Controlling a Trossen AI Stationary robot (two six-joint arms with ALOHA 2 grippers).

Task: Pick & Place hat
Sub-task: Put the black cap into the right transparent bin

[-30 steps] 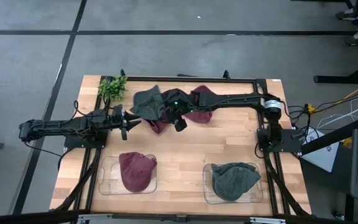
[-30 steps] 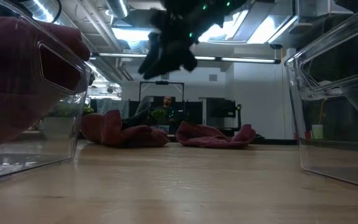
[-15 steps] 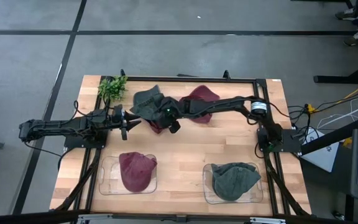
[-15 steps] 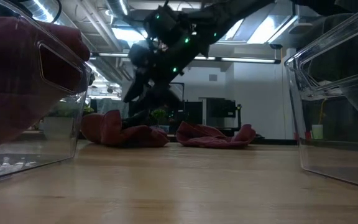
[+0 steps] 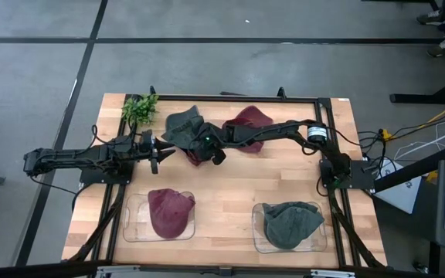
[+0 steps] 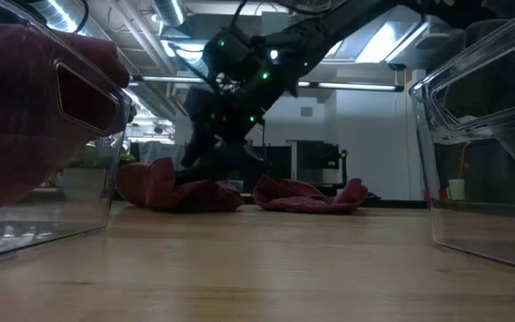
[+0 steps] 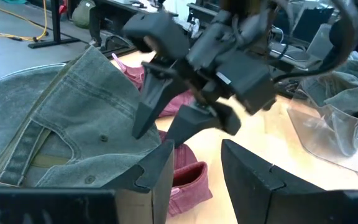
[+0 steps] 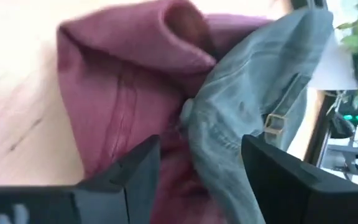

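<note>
Grey-green denim hat and a maroon hat piled at the back of the wooden counter.
Right gripper hangs just over that pile with its fingers spread, one on each side of the seam where maroon cloth meets grey; it pinches nothing. Left gripper waits beside the pile, fingers parted and empty. A second maroon hat lies just beyond. Two clear plastic bins sit near the front edge: one holds a maroon hat, the other a grey one. A small green plant stands at the back corner.
</note>
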